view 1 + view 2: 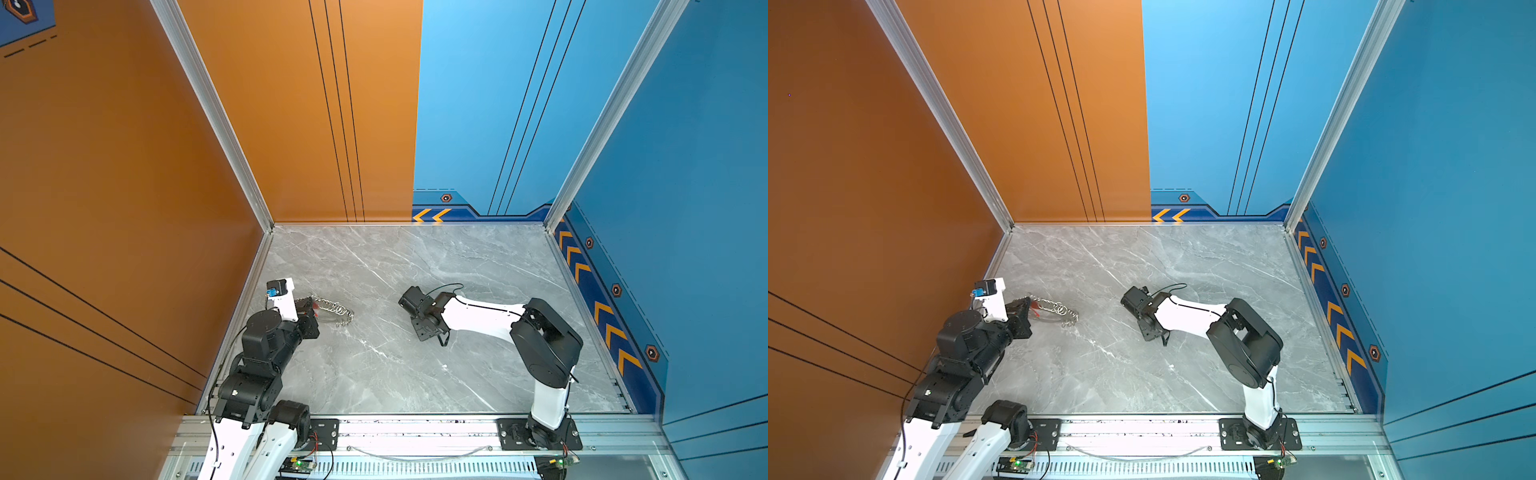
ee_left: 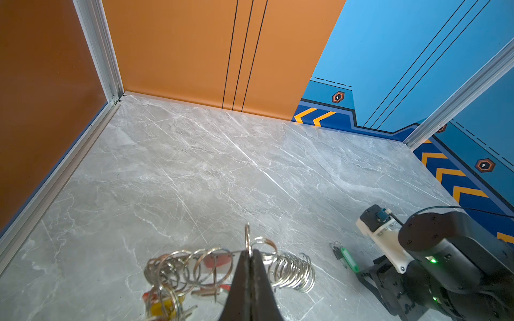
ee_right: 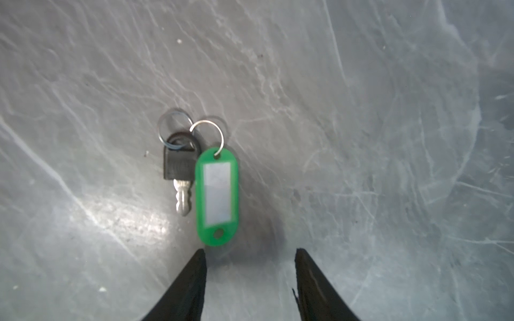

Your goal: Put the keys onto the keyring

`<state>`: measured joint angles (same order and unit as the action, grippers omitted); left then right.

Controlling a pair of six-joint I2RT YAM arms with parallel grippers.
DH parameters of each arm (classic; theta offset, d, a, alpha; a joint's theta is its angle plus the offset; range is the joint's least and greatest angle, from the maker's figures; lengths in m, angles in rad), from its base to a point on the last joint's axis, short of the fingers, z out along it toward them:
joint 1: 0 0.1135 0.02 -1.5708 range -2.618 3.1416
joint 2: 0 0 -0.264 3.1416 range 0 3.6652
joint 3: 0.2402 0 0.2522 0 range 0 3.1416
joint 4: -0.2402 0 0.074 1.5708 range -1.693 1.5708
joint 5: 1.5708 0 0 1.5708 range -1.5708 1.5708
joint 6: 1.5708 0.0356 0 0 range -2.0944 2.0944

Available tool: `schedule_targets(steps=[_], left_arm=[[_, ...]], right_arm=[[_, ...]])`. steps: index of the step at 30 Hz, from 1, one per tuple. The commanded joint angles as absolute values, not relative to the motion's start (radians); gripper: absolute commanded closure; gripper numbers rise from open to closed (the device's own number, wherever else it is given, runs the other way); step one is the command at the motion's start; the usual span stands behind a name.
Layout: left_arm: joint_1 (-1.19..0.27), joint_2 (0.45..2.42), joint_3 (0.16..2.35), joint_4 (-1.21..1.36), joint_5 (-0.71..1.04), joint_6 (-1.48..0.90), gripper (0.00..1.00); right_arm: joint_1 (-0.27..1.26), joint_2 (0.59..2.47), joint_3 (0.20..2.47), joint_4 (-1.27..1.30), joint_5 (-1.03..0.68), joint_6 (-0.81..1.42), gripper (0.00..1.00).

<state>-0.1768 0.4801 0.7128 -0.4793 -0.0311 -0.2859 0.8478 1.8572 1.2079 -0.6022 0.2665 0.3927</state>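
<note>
Left tool pinches coiled silver-wire keyring; oval green plastic tag apart

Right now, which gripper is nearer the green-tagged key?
Right. The right gripper hangs open just short of the green-tagged key; the left gripper is well away, shut on the keyring.

keyring: row of silver wire rings, 1 ring pinched upright in closed left gripper tips, rest spread to both sides. red tag and yellow tag sit among rings. green-tag key: black head, lying flat, just ahead of parted right gripper tips, untouched.
</note>
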Motion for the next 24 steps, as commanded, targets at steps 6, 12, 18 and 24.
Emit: schedule_targets(steps=[6, 12, 18, 24], left_arm=[[-0.170, 0.479, 0.707, -0.417, -0.004, -0.304, 1.00], [-0.169, 0.473, 0.704, -0.417, -0.004, -0.303, 1.00], [-0.169, 0.474, 0.704, -0.417, -0.002, -0.304, 1.00], [-0.169, 0.479, 0.705, -0.416, 0.000, -0.304, 1.00]], right_arm=[[0.833, 1.775, 1.234, -0.542, 0.157, 0.295, 0.51], [0.841, 1.890, 1.360, -0.541, 0.112, 0.292, 0.59], [0.845, 1.977, 1.434, -0.552, 0.126, 0.310, 0.65], [0.848, 2.021, 1.454, -0.565, 0.124, 0.305, 0.69]])
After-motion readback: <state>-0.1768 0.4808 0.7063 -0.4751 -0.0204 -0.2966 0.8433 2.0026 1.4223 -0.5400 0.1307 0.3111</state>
